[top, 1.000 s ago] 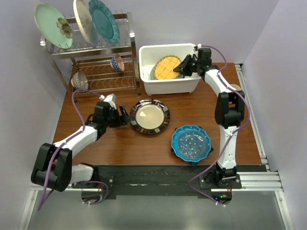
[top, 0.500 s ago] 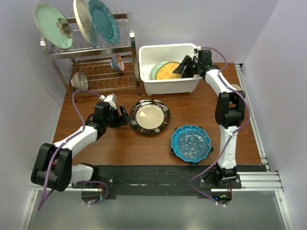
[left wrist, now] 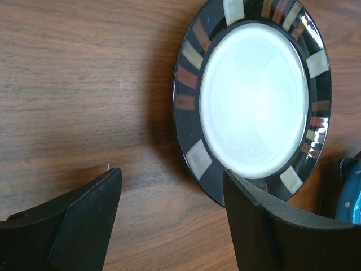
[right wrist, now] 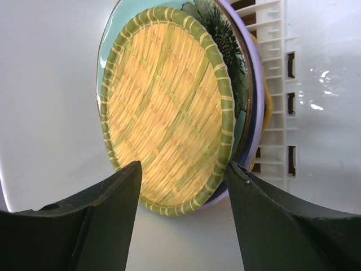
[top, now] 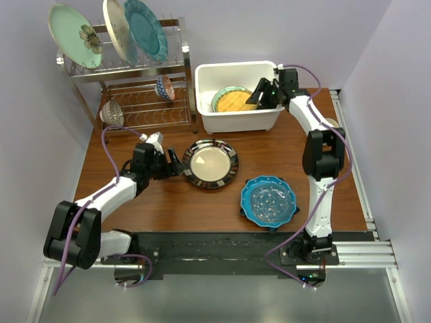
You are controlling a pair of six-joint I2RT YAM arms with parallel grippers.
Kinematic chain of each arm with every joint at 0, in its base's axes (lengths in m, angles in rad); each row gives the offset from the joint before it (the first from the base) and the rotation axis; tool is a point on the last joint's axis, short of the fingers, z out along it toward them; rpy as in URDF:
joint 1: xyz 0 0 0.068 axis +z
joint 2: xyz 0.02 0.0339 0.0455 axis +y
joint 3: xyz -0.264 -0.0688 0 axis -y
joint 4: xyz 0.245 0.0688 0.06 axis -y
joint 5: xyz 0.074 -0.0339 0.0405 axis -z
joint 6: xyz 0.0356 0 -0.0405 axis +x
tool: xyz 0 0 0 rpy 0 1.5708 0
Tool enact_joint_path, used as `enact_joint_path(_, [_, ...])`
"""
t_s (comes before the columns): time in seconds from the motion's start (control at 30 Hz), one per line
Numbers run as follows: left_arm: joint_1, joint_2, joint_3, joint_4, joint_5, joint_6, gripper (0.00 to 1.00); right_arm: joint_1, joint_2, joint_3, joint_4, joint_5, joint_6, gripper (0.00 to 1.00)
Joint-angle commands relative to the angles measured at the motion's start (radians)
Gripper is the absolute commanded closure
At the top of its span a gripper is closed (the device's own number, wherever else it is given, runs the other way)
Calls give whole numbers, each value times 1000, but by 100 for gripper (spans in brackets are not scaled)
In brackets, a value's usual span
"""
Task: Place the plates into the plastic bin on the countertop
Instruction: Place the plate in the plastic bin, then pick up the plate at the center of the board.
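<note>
Two-arm plate loading, with hazards noted. The white plastic bin (top: 237, 122) stands at the far side of the desk (top: 168, 202), right of the wire rack (top: 135, 70). Inside it a woven-pattern plate (right wrist: 166, 107) lies tilted on top of a stack that leans toward the slotted wall. A mint plate and a lilac plate (right wrist: 256, 113) show at the stack's edges.

The right gripper (right wrist: 183, 169) hangs inside the bin just above this stack, jaws spread and holding nothing.

**Hazard A:** the stack does not lie flat. A finger that catches the woven rim as the arm lifts out could drag or tip the top plate, or shift the pile against the wall.

The left gripper (left wrist: 172, 172) sits low over the desk, its jaws spread wide. Its right finger stands at the left rim of the dark-rimmed cream plate (left wrist: 254, 101), and whether it touches cannot be told.

**Hazard B:** this plate lies flat on the wood, with a glossy, shallow rim. A pinch on the edge alone may slip, or may push the plate right toward the blue scalloped plate (top: 269, 199), which lies near it.

**Hazard C:** both arms must use the same bin. If the left arm carries its plate over while the right arm is there, the arms could collide.

Other plates, among them the mint plate with flower (top: 74, 37), stand upright in the rack and have not yet been moved.
</note>
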Motion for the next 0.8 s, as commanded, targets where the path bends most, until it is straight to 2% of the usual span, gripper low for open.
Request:
enact_joint_path(0.0, [-2,-18,28,27,13,13,23,-8,-140,8,-29,62,-34,34])
enact_joint_path(0.17, [-2,-24,28,26,15,10,24,-8,-208,-10,-21,94,-56,32])
enact_joint_path(0.43, [-2,-18,24,39,30,6,24,-9,-320,-58,17,63,-38,30])
enact_joint_path(0.77, [-3,16,25,85,70,-13,31,-6,-533,-280,88,16,-24,30])
